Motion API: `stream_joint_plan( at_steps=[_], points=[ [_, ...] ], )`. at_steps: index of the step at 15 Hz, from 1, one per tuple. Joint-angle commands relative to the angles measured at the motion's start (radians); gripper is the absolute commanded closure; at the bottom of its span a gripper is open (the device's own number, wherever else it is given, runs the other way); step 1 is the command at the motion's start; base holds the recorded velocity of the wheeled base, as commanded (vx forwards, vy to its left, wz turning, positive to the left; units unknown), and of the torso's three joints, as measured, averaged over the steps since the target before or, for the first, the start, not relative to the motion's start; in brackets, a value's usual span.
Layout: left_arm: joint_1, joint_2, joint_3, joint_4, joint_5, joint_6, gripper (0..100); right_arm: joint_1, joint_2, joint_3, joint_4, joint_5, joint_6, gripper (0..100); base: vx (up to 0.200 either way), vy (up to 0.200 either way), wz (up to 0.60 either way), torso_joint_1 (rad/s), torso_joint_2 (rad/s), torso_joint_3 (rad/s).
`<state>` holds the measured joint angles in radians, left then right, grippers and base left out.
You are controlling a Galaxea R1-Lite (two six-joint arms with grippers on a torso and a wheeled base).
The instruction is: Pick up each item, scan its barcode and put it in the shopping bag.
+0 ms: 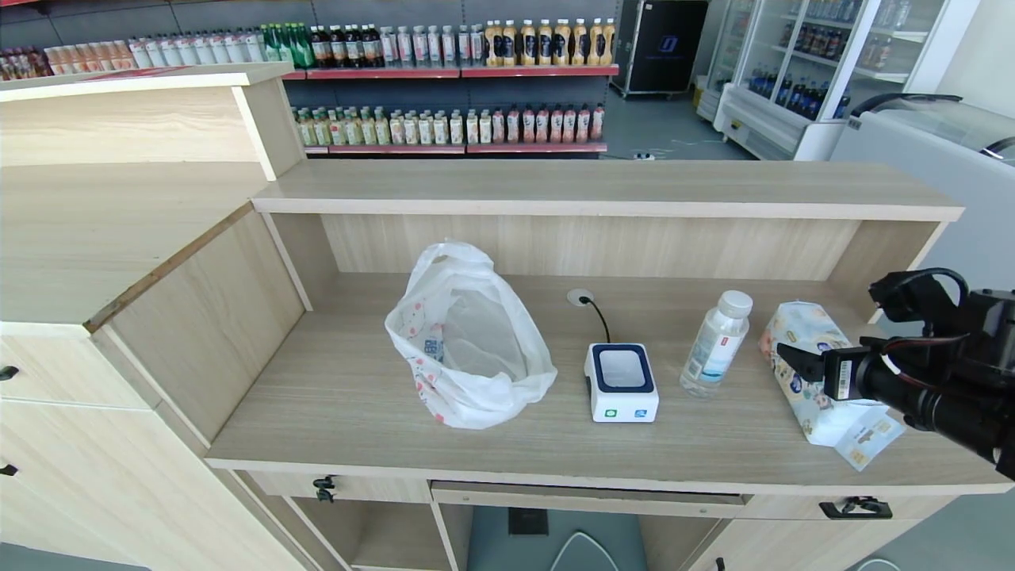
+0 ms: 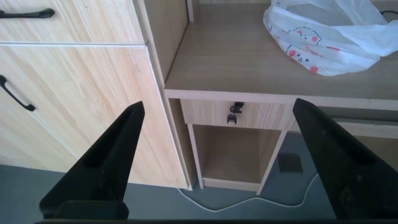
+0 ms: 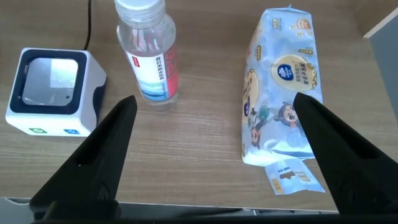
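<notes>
A white plastic shopping bag (image 1: 468,341) (image 2: 329,34) stands open on the wooden counter (image 1: 357,396), left of centre. To its right sits a white scanner (image 1: 622,381) (image 3: 53,90) with a dark glass top. Right of the scanner stands a clear water bottle (image 1: 716,342) (image 3: 149,53) with a white cap. A blue patterned tissue pack (image 1: 817,373) (image 3: 280,93) lies at the far right. My right gripper (image 1: 827,319) (image 3: 214,102) hovers open above the counter's front edge, between the bottle and the pack. My left gripper (image 2: 217,106) is open and empty, low before the cabinet front.
A raised shelf and side walls (image 1: 603,190) box in the counter's back and sides. The scanner's black cable (image 1: 596,313) runs to a hole at the back. Drawers with black handles (image 2: 233,115) sit under the counter, and a tall cabinet (image 2: 68,93) stands to the left.
</notes>
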<state>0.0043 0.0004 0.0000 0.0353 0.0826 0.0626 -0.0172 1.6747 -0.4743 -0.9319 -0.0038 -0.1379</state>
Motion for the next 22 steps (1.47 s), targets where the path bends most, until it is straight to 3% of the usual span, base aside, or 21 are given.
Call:
stream_joint_plan(
  at_steps=[1,6,13,22],
  points=[
    [0.000,0.000,0.000,0.000,0.000,0.000,0,-0.017,0.168,-0.007,-0.119,0.036,-0.003,0,0.000,0.000,0.00,0.000,0.00,0.000],
    [0.000,0.000,0.000,0.000,0.000,0.000,0,-0.017,0.312,-0.041,-0.176,0.093,0.001,0,0.000,0.000,0.00,0.000,0.00,0.000],
    [0.000,0.001,0.000,0.000,0.000,0.000,0,0.049,0.422,-0.277,-0.151,0.143,0.006,0,0.000,0.000,0.00,0.000,0.00,0.000],
    [0.000,0.000,0.000,0.000,0.000,0.000,0,0.077,0.548,-0.360,-0.219,0.208,-0.009,0,0.000,0.000,0.00,0.000,0.00,0.000]
  ],
)
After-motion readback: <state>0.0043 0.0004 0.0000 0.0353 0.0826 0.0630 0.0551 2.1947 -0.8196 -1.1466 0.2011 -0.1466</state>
